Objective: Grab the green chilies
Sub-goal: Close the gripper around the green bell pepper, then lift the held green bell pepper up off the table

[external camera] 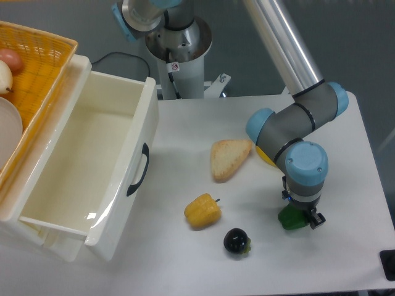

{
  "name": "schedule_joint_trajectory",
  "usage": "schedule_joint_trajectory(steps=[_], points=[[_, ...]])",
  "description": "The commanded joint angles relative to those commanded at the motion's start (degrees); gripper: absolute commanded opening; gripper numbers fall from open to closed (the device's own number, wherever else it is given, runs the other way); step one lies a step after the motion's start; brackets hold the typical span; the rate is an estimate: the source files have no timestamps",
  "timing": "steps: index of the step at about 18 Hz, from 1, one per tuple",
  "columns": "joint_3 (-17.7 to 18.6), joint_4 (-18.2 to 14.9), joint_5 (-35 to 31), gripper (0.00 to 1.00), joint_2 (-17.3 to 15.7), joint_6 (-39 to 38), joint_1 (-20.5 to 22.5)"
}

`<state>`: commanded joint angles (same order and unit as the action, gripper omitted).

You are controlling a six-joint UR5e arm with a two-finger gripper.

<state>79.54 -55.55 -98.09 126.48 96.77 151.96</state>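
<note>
The green chilies point(290, 219) lie on the white table at the right front; a large glossy green part shows. My gripper point(300, 216) points straight down right over it and hides part of it. The arm's wrist is in the way, so I cannot tell whether the fingers are open or shut on it. The toy seems to rest on the table.
A yellow pepper point(202, 211) and a dark round fruit point(236, 241) lie to the left of the gripper. A slice of bread point(227, 158) lies behind them. A yellow thing point(264, 155) shows under the arm. A white open bin point(80, 166) and an orange basket point(37, 61) stand at the left.
</note>
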Motion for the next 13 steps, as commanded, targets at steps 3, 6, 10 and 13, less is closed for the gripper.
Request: schedule_joint_trajectory(steps=[3,6,10,13], points=[[0.44,-0.53,3.43,0.47,-2.46,-1.58,1.41],[0.53,-2.45,5.37,0.47,-4.31,-4.92,2.81],[0.09,-7.99,5.55,0.47,-7.21,-5.54,4.40],[0.09,-8.70,5.63,0.47,-8.00,-7.81,4.92]])
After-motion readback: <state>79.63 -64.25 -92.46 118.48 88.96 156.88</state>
